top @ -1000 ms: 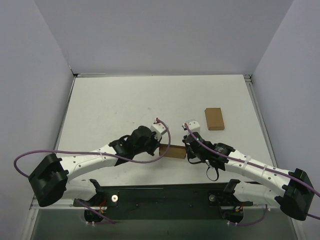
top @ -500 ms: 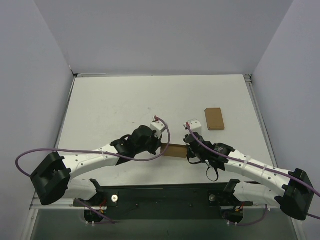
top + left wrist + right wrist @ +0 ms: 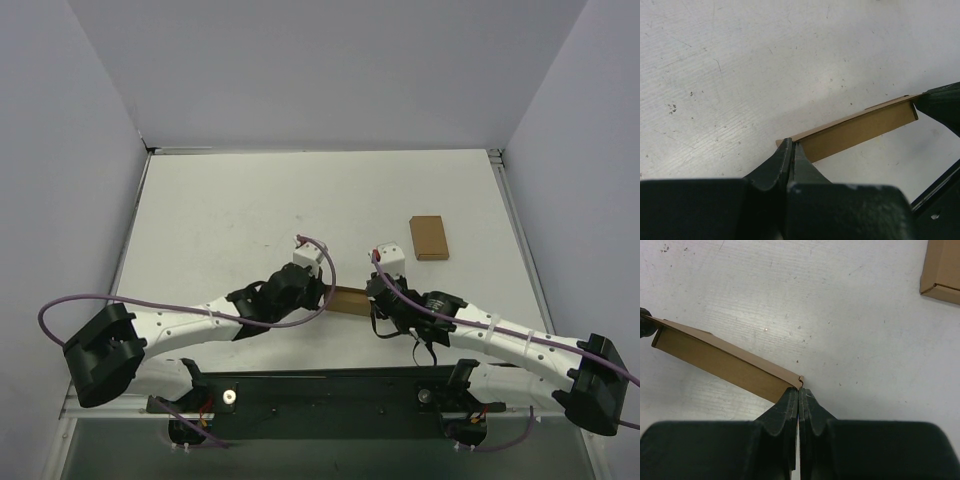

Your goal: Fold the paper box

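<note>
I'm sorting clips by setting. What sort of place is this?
Likely a robot lab test cell: a white table walled by plain grey panels, with a left arm and right arm bolted at its near edge.

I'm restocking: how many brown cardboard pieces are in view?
2. The paper box is pinched at its ends by the left end effector and right end effector; a plain cardboard rectangle lies flat farther back, to the right. None seems hidden.

A scuffed white table (image 3: 230,200) stands enclosed by plain pale lavender walls (image 3: 330,70) under soft, even light.
</note>
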`<action>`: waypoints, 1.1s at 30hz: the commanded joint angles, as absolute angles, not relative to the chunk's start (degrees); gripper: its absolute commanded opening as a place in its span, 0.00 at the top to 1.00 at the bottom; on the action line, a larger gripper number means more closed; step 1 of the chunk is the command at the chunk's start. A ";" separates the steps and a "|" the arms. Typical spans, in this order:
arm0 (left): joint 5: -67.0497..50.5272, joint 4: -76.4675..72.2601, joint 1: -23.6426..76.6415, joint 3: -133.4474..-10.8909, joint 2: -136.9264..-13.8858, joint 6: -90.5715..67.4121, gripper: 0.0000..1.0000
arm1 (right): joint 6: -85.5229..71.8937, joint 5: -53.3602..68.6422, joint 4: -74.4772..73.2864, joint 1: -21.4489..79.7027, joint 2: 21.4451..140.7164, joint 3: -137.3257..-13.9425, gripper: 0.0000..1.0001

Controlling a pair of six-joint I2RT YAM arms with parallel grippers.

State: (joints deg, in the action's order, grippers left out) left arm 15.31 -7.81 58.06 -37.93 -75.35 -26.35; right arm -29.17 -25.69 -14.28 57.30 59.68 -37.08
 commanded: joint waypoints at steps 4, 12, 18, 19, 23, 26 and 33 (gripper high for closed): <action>20.12 -12.57 61.69 -35.69 -76.99 -31.11 1.00 | -31.55 -27.69 -13.09 58.54 59.59 -37.71 1.00; 21.97 -13.71 63.10 -33.66 -76.91 -32.87 1.00 | -31.64 -27.86 -13.01 58.54 59.76 -37.53 1.00; 22.59 -14.24 64.42 -31.73 -77.17 -35.33 1.00 | -31.64 -27.86 -13.01 58.62 60.03 -37.62 1.00; 22.67 -14.06 64.51 -31.64 -77.08 -35.68 1.00 | -31.64 -27.77 -13.01 58.54 60.03 -37.62 1.00; 22.94 -14.94 64.78 -30.06 -76.55 -36.91 1.00 | -31.73 -27.95 -13.01 58.54 59.85 -37.53 1.00; 23.03 -15.56 64.95 -29.18 -76.64 -37.27 1.00 | -31.64 -27.95 -13.01 58.62 59.77 -37.53 1.00; 24.17 -15.64 65.56 -28.21 -76.91 -37.00 1.00 | -31.82 -27.95 -13.01 58.54 59.59 -37.44 1.00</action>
State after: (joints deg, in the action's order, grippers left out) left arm 27.40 -20.86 63.88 -30.48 -75.61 -35.86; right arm -30.46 -27.66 -14.81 57.82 59.75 -37.08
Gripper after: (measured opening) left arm 0.021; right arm 0.024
